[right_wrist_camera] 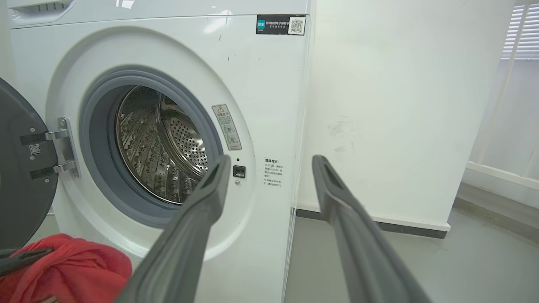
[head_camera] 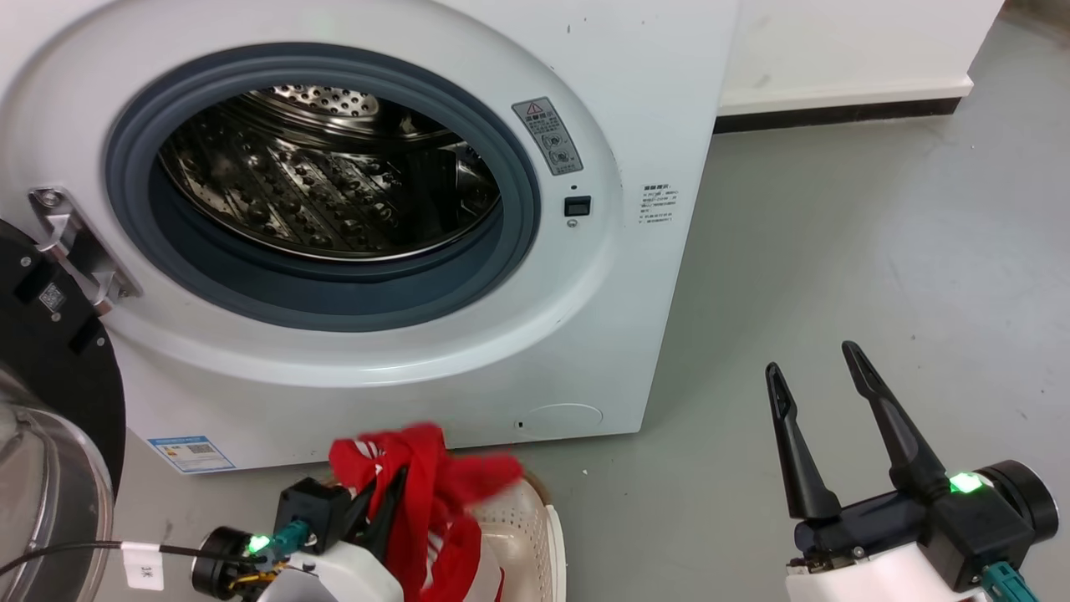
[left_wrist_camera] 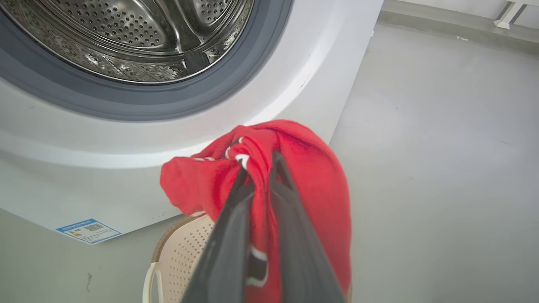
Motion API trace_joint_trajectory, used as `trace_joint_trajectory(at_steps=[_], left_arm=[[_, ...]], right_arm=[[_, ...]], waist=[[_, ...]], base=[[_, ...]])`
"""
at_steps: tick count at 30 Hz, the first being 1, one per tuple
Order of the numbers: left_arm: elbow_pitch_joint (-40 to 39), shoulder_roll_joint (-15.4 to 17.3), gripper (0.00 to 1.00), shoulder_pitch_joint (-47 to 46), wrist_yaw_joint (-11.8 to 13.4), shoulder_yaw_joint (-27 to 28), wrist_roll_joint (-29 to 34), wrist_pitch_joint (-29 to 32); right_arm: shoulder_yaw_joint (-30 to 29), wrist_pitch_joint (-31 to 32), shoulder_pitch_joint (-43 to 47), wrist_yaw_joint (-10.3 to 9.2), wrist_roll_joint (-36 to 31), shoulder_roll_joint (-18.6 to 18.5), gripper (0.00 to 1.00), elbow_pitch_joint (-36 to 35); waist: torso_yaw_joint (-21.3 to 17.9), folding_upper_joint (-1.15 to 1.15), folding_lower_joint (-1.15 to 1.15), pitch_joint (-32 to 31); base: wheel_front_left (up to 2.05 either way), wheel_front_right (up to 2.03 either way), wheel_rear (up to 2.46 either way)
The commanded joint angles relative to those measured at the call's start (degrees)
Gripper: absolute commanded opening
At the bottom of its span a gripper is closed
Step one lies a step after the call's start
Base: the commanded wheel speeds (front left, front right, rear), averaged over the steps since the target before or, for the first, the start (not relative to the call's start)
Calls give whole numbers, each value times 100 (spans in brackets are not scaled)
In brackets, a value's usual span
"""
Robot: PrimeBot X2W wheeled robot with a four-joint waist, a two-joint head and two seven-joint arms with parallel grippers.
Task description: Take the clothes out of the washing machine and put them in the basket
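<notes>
Red clothes (head_camera: 418,485) with white stripes hang bunched from the left claw (left_wrist_camera: 259,168), its dark fingers (left_wrist_camera: 227,235) clenched on the fabric, just above the cream basket (head_camera: 525,522) on the grey floor (head_camera: 836,234). Behind stands the white washing machine (head_camera: 635,100), its black-rimmed door (head_camera: 50,351) swung open at the left, steel drum (head_camera: 326,176) showing through the porthole (head_camera: 334,301). The right claw (head_camera: 809,356) hovers well apart to the right, fingers spread, grasping nothing. The left wrist view shows the basket's white handle (left_wrist_camera: 149,282); the right wrist view takes in a white wall (right_wrist_camera: 379,105) beside the machine.
</notes>
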Motion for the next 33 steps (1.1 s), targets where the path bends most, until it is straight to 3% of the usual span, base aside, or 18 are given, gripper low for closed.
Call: trace_joint_trajectory(at_steps=[1,13,33], left_arm=[[-28,-6,0,27,-7,-21,2,0],[1010,-177,0,-331,-214,-211,-72,-202],[4367,-352,0,-2625,-375,-430,170,-723]], right_arm=[[-13,-11,-50,-4,-13,8,100,-11],[-34,-11,-433,-5,-4,9,100,-97],[-92,-11,-1550,-4,199,10,100,-361]], waist=[[-35,0,1,55],[-285,0,1,798],[-537,0,1,2967]], base=[[0,0,0],[0,0,0],[0,0,0]])
